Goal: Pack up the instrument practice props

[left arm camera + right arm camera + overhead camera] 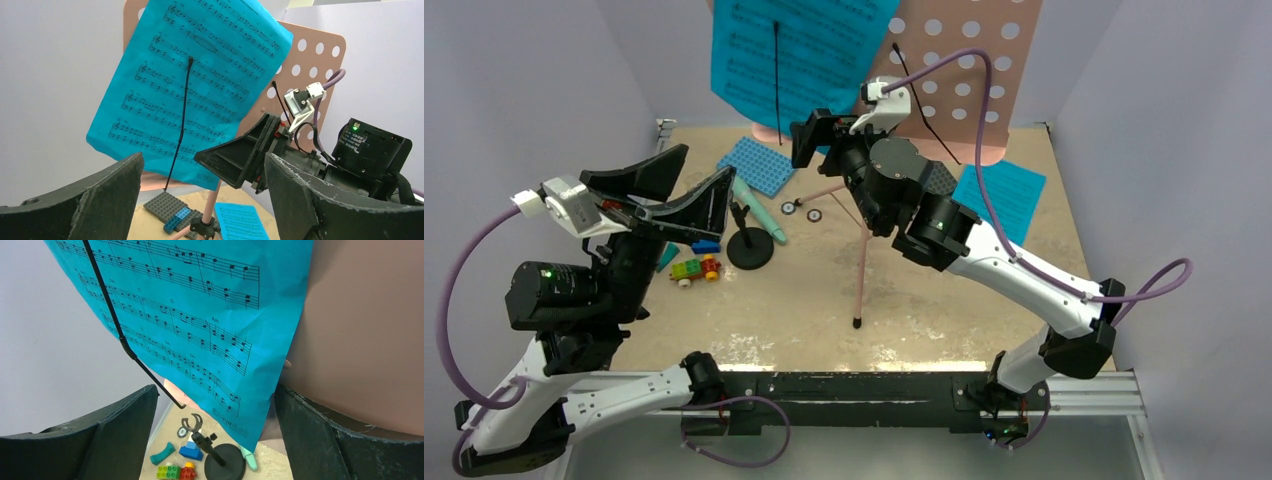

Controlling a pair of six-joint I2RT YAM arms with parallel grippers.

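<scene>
Three pale lavender-grey walls closed in a beige, speckled table, worn whitish along its near edge. At the far wall stood the pink music stand, its perforated board upright on thin tripod legs. A cyan sheet-music page lay against the board under a thin black retaining wire.

The right gripper was raised just before that page, its fingers spread wide and holding nothing. The page's lower corner hung ahead of the gap between them, and I could not tell whether it touched them. The left gripper was also spread and empty, well short of the stand, with the right gripper ahead of its fingers.

A second cyan page lay flat on the table to the right of the right fingers. A blue baseplate lay below and left of them, and a grey baseplate sat by the tripod's foot. Just below and right of the left fingers' tips stood the black mic stand on its round base. The mint-green microphone lay on the table just beside it. A few toy bricks were scattered below the left fingers.
</scene>
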